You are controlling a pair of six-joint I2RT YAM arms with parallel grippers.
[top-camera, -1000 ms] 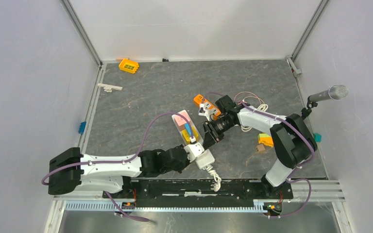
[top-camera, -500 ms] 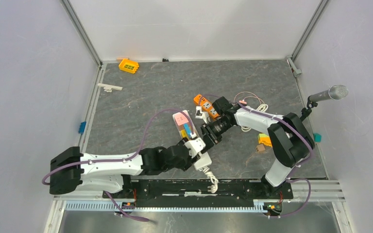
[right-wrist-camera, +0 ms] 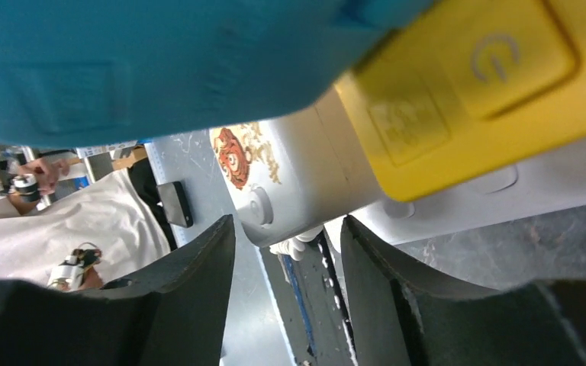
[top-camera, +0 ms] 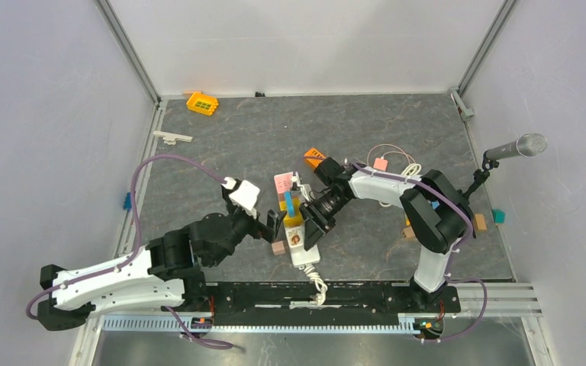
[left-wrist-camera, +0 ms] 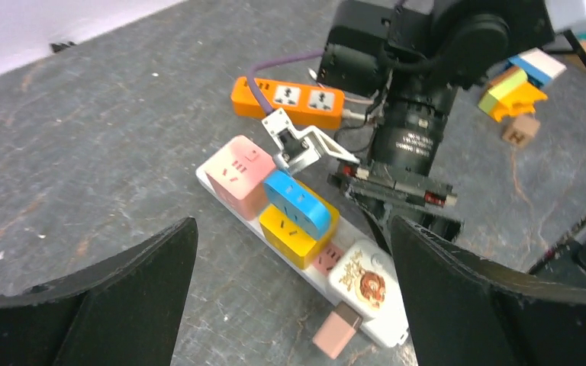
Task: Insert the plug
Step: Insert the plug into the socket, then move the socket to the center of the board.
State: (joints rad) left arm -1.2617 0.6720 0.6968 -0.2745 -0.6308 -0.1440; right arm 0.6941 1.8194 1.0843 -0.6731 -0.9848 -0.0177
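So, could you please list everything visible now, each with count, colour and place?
table: 1, grey, underneath everything
white strip: 1, white, centre, between the arms
pink adapter: 1, pink, strip's far end
blue adapter: 1, blue, over the yellow one
yellow adapter: 1, yellow, mid-strip
printed adapter: 1, white with a picture, strip's near end
small block: 1, pinkish-brown, beside that end
orange strip: 1, orange, behind the white strip
orange block: 1, far left corner
bracket: 1, white, left side
toy blocks: several, mixed colours, right side
microphone: 1, grey, right edge
left gripper: black jaws wide open
right gripper: black jaws apart, by the adapters
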